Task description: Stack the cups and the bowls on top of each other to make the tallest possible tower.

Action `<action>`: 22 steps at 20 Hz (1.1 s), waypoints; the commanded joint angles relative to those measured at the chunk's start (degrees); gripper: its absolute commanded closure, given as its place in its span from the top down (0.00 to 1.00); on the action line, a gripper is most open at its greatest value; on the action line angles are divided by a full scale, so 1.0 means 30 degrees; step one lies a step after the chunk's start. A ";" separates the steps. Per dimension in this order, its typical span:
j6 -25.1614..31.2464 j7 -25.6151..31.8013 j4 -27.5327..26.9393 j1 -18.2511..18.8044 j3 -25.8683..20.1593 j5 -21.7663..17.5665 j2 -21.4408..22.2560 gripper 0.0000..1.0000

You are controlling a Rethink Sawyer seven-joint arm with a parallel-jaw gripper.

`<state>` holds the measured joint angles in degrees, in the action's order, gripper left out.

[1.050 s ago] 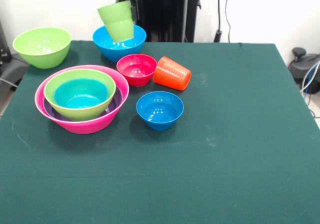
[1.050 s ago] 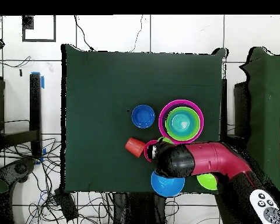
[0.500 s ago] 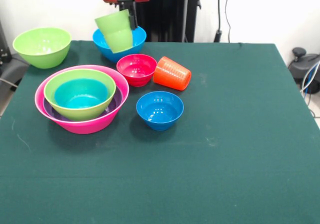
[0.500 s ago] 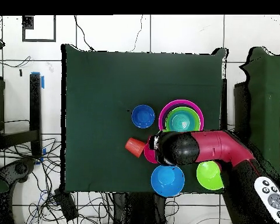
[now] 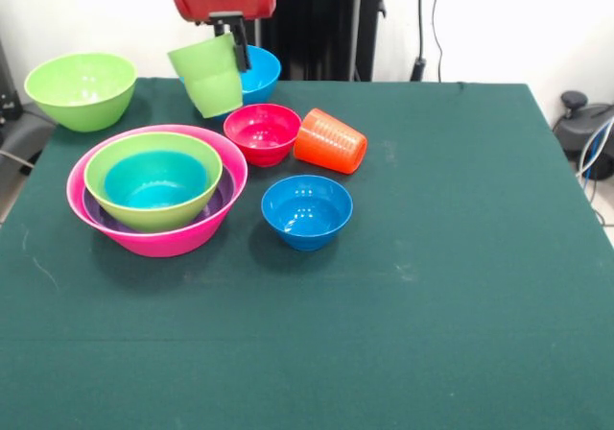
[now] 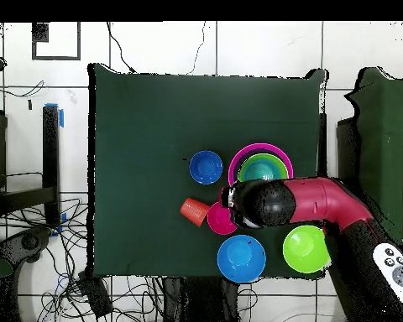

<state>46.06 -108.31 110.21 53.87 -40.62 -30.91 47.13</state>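
Observation:
My gripper (image 5: 221,54) is shut on the rim of the short lime-green cup (image 5: 207,77), which hangs tilted in the air, mouth up, in front of the large blue bowl (image 5: 259,71). Below and to the left sits the huge pink bowl (image 5: 171,243), with purple, lime-green (image 5: 153,214) and teal (image 5: 153,180) bowls nested inside it. The small red bowl (image 5: 262,132) stands beside the ribbed orange cup (image 5: 329,141), which lies on its side. The small blue bowl (image 5: 307,210) is nearer the camera. In the overhead view the arm (image 6: 276,202) hides the gripper and the cup.
A second lime-green bowl (image 5: 81,87) sits at the table's far left corner, seen beside the arm as the lime-green bowl (image 6: 306,249) in the overhead view. The green cloth (image 5: 432,286) covers the table. Cables and black stands lie beyond its edges.
The gripper has carried the lime-green cup from over the large blue bowl to the left in the front view, toward the pink stack. The bowls and the orange cup have not moved.

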 commanded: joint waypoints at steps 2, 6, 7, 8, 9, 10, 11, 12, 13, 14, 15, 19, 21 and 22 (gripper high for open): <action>0.2797 0.7173 -0.1914 0.0141 -0.1252 -0.1835 -0.1701 0.00; 0.2976 0.7350 -0.1946 0.0329 -0.1565 -0.1929 -0.1882 0.00; 0.3028 0.7479 -0.2125 0.0342 -0.1581 -0.1996 -0.2062 0.00; 0.3090 0.7559 -0.2267 0.0353 -0.1595 -0.2059 -0.2192 0.00; 0.3161 0.7700 -0.2463 0.0388 -0.1604 -0.2152 -0.2408 0.00; 0.3226 0.7769 -0.2624 0.0403 -0.1612 -0.2229 -0.2564 0.00; 0.3276 0.7892 -0.2814 0.0439 -0.1626 -0.2325 -0.2753 0.00; 0.3337 0.7954 -0.2956 0.0448 -0.1646 -0.2383 -0.2875 0.00; 0.3432 0.8105 -0.3151 0.0479 -0.1654 -0.2450 -0.3042 0.00; 0.3470 0.8167 -0.3202 0.0521 -0.1680 -0.2475 -0.3088 0.00; 0.3547 0.8301 -0.3366 0.0566 -0.1687 -0.2523 -0.3196 0.00; 0.3924 0.8933 -0.4163 0.0694 -0.1705 -0.2730 -0.3767 0.00; 0.4209 0.9252 -0.4538 0.0684 -0.1733 -0.2787 -0.3922 0.00; 0.4370 0.9446 -0.4752 0.0685 -0.1747 -0.2814 -0.4002 0.00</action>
<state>52.84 -101.73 102.19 56.57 -43.89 -35.17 38.93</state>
